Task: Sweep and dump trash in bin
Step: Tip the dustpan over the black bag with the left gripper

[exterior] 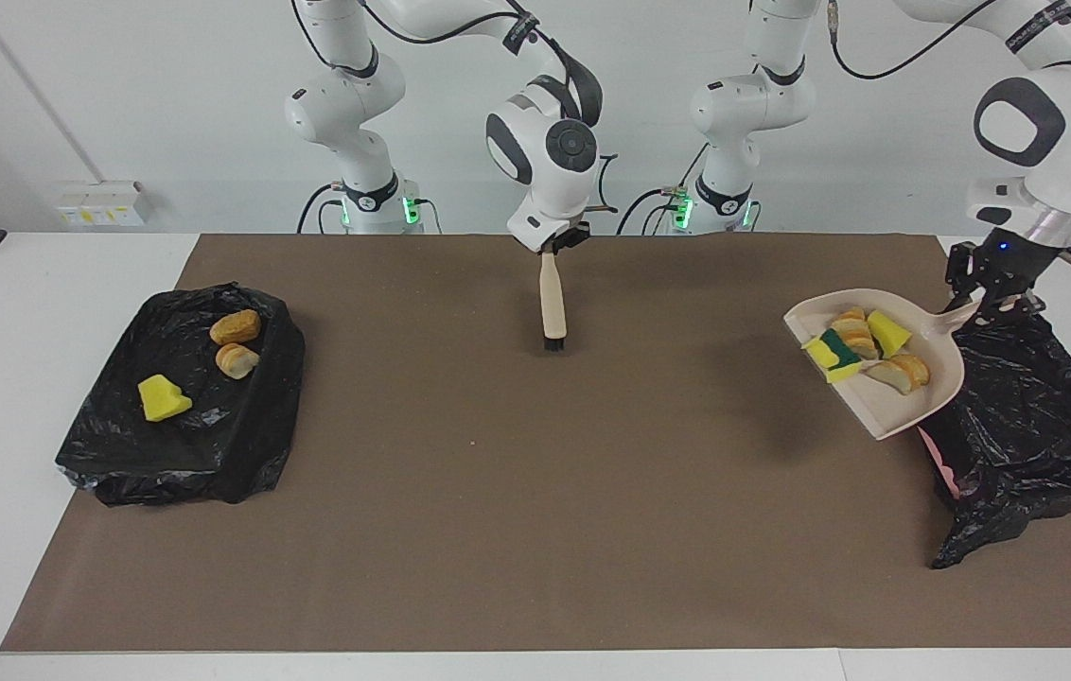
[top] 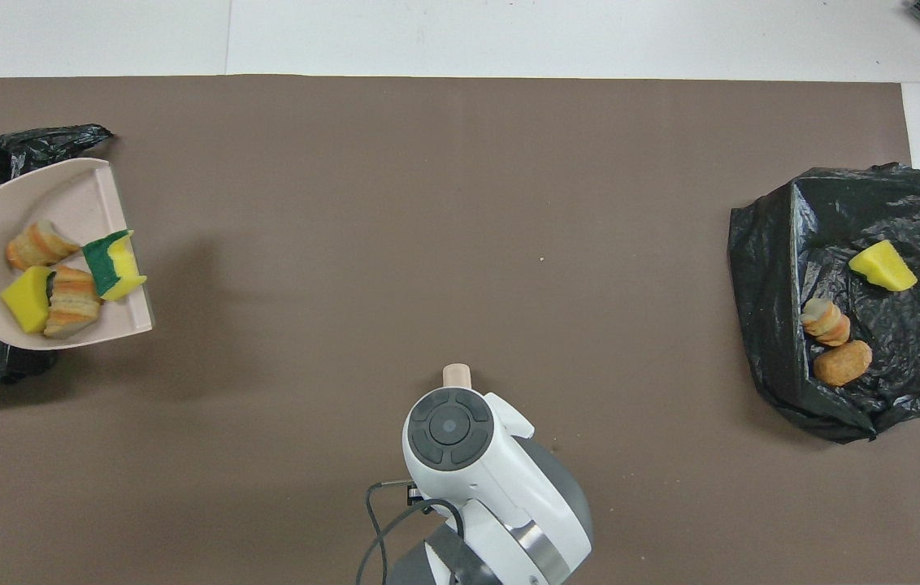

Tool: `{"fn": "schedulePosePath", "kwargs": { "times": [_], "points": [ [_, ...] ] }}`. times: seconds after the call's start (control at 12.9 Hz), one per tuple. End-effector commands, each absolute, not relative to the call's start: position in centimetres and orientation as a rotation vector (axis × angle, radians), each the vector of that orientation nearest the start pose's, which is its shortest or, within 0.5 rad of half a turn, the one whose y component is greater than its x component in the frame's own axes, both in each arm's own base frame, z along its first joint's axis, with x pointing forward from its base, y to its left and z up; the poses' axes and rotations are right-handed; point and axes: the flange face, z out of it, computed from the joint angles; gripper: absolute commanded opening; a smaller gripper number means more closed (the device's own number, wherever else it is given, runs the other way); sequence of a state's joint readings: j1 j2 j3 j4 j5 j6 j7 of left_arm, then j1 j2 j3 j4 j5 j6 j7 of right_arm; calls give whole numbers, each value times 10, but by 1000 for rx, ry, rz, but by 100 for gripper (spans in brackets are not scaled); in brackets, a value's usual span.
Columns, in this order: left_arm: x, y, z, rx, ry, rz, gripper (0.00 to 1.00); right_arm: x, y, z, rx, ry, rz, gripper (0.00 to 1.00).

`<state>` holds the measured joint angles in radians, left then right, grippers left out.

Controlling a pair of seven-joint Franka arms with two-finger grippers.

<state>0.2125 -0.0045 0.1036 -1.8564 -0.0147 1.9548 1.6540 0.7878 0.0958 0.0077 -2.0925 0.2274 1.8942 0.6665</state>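
Left gripper [exterior: 997,288] is clamping the dustpan [exterior: 886,402] handle, carrying four scraps [exterior: 862,345] beside the bin [exterior: 1027,416] for dumping. Right gripper [exterior: 562,241] is clamping the brush [exterior: 552,307], waiting.

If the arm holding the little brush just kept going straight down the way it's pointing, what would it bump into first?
Probably only the brown mat. The right gripper points down with the brush hanging from it, so the bristles would likely touch bare mat first; nothing else appears to lie beneath.

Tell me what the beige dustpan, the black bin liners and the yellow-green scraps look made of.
Beige dustpan: apparently moulded plastic, smooth matte, one piece with its handle. Black bin liners: thin plastic film, crinkled and glossy. Yellow-green scraps: likely sponge foam with a scouring layer.
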Motion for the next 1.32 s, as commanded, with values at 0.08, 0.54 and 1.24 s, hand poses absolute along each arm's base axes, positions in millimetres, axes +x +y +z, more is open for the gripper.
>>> {"fn": "schedulePosePath", "kwargs": {
  "times": [0.08,0.54,1.24],
  "points": [
    [555,276,548,-2353,1908,-108,0,343,376,350,-3105,18,498,0],
    [586,365,557,-1970,1985,178,0,343,383,337,-3104,34,479,4],
    [614,302,558,-1770,1688,643,0,398,384,342,-3072,11,417,100]
  ]
}}
